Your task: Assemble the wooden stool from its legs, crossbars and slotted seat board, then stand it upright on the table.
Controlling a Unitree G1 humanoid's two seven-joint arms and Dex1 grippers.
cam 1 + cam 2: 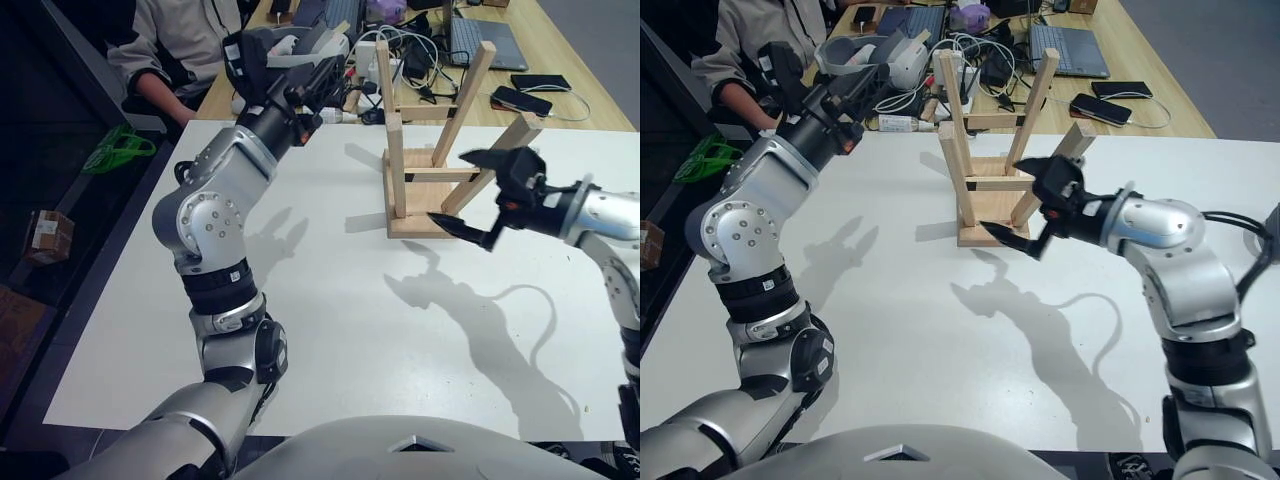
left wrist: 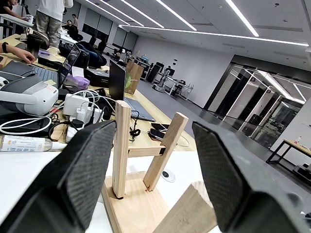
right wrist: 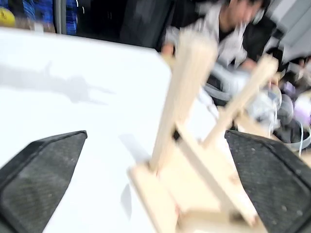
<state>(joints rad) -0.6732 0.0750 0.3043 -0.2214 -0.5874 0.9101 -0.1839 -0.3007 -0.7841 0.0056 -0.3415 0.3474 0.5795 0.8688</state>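
Assembly looks all but complete on the white table (image 1: 330,330), with the flip to upright apparently the step left.

At left, the left gripper (image 2: 154,130) hangs raised above the table's far edge, facing the stool from the far left side. Its two fingers are partly open and hold nothing.

At centre, the wooden stool (image 1: 420,185) sits upside down. Its seat board (image 1: 412,224) lies flat on the table and its legs (image 1: 396,150) point up, joined by crossbars (image 1: 436,175).

At right, the right gripper (image 1: 448,187) is spread wide and also empty. One finger sits at the seat board's near edge and the other up by the crossbar and the near right leg.

A sound turn would likely mean closing squarely on a leg low down near the board, with the left gripper steadying the far side. The tilt should be slow, since joints that are probably only slotted could pull apart.

The timber is pale, bare and matte. The legs are square in section with sharp corners (flat faces that suit flat pads), and they splay slightly. The gripper pads (image 2: 82,174) are black and finely textured, and the tabletop looks smooth, so the board may slide on it.
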